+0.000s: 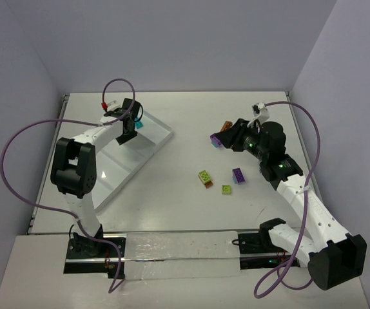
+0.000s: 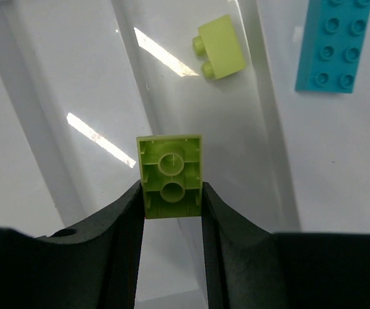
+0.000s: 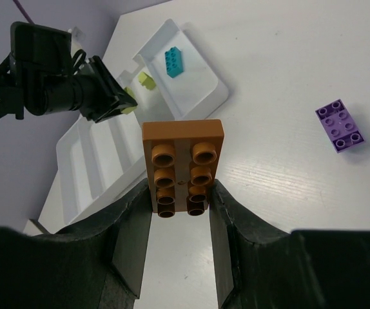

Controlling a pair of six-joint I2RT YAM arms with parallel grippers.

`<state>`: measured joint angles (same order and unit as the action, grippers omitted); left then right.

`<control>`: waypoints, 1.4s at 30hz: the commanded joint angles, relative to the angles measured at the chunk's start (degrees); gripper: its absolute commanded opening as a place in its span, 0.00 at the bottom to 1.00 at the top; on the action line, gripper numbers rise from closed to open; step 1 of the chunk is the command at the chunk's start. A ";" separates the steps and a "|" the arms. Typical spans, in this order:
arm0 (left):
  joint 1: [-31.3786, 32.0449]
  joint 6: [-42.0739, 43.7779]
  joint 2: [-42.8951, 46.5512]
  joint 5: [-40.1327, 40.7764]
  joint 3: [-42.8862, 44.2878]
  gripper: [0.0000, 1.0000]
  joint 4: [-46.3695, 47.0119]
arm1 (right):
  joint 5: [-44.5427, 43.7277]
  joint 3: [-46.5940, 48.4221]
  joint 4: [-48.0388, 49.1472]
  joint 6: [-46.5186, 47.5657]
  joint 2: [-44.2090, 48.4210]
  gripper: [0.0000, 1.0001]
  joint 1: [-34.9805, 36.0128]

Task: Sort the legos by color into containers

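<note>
Lime green plastic sits between the jaws of the left gripper (image 2: 171,196), which are pressed in on the two sides of a small brick (image 2: 171,172), its hollow underside facing the wrist camera. Only the near end of it is pinched. It hangs over the white tray (image 2: 262,96), above the narrow compartment where a second lime brick (image 2: 220,46) already lies on its side. A teal brick (image 2: 330,42) lies in the next compartment, past one low wall.

Across the table (image 1: 172,212), the right gripper (image 3: 182,196) is clamped on an orange-brown brick (image 3: 183,154), studs toward the camera. Most of its length sticks out past the fingertips. It is held in the air well apart from the tray, with a purple brick (image 3: 340,125) lying loose on the table beside it. From above I can see more loose bricks (image 1: 226,189), lime and purple, lying between the two arms.

As I judge it, the green one could go wrong on release. It looks close to a dividing wall, so it could clip the wall or bounce over it into the wrong compartment. The brown one, gripped at one end, may swivel or slip on the way across. If both arms reach for the tray together, they could knock each other or nudge the tray.
</note>
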<state>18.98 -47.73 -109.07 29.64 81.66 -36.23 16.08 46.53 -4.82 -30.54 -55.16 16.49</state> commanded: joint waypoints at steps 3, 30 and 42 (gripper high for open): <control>-0.17 -0.88 -0.64 5.04 4.33 0.00 -0.48 | -1.84 -0.16 -1.10 1.47 1.41 0.00 -0.25; 4.39 13.48 18.97 -34.31 -0.74 0.85 18.88 | 7.28 -0.11 0.04 5.72 1.19 0.00 -0.14; 8.73 12.13 14.58 -80.99 4.03 0.91 34.46 | 27.70 0.17 1.86 11.44 -0.44 0.01 1.20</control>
<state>25.64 -36.48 -93.80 -34.41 84.12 -11.65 32.84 45.54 -5.63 -22.08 -54.91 16.92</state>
